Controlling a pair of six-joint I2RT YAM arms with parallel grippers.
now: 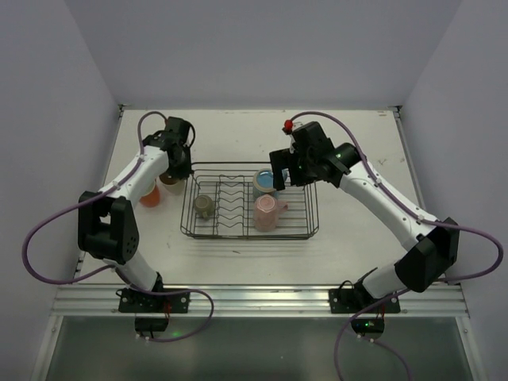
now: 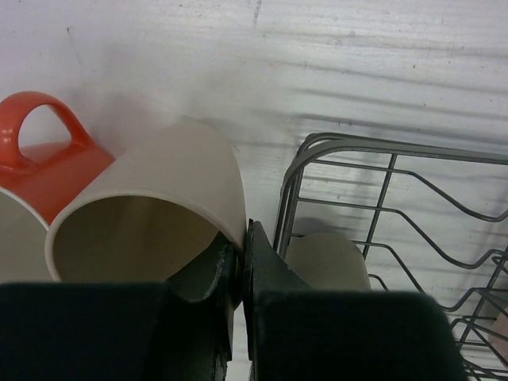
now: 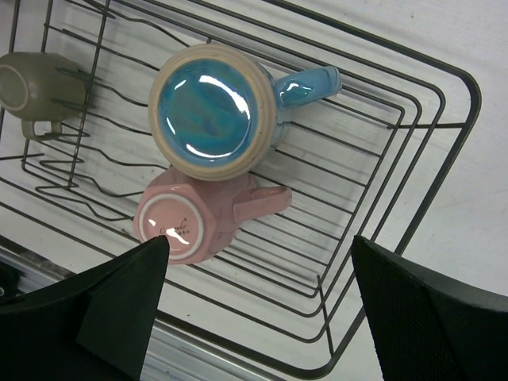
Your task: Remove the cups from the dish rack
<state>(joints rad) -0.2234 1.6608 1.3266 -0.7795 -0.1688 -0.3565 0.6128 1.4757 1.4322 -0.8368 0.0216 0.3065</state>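
- The left gripper (image 2: 242,246) is pinched shut on the rim of the round beige mug (image 2: 159,190), left of the black wire dish rack (image 1: 313,230) in the top view; the orange mug (image 2: 55,171) sits right beside it, so a bump could tip one over; the thin rim could slip out too.
- The right gripper (image 1: 278,176) hangs with its fingers wide apart over the light blue mug (image 3: 210,111) in the rack's upper right; the pink mug (image 3: 190,214) lies just beside it and could get dragged along; a finger could snag a wire.
- The small olive-grey mug (image 3: 28,83) lies in the rack's left part.
- The white table (image 1: 238,131) looks smooth, so mugs may slide; plain pale walls stand close on three sides.
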